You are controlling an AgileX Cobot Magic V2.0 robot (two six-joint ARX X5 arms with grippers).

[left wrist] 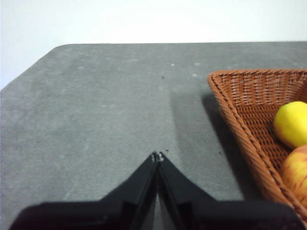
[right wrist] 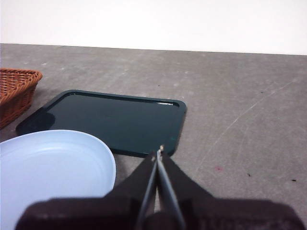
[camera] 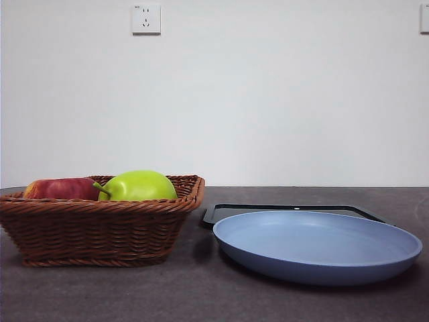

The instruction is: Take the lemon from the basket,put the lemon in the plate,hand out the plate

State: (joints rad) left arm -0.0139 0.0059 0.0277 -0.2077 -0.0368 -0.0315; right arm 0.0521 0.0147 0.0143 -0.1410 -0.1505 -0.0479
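Observation:
The brown wicker basket (camera: 100, 225) stands at the left of the front view and shows in the left wrist view (left wrist: 244, 110). The yellow lemon (left wrist: 292, 123) lies inside it beside a red apple (left wrist: 298, 172); in the front view the lemon is hidden behind the basket's contents. The light blue plate (camera: 315, 245) sits empty to the right of the basket and shows in the right wrist view (right wrist: 48, 167). My left gripper (left wrist: 157, 156) is shut and empty over bare table beside the basket. My right gripper (right wrist: 158, 152) is shut and empty by the plate's rim.
A green stemmed fruit (camera: 139, 186) and the red apple (camera: 62, 188) rise above the basket rim. A flat black tray (right wrist: 105, 120) lies behind the plate (camera: 295, 209). The grey table's rounded corner (left wrist: 57, 48) is beyond the left gripper.

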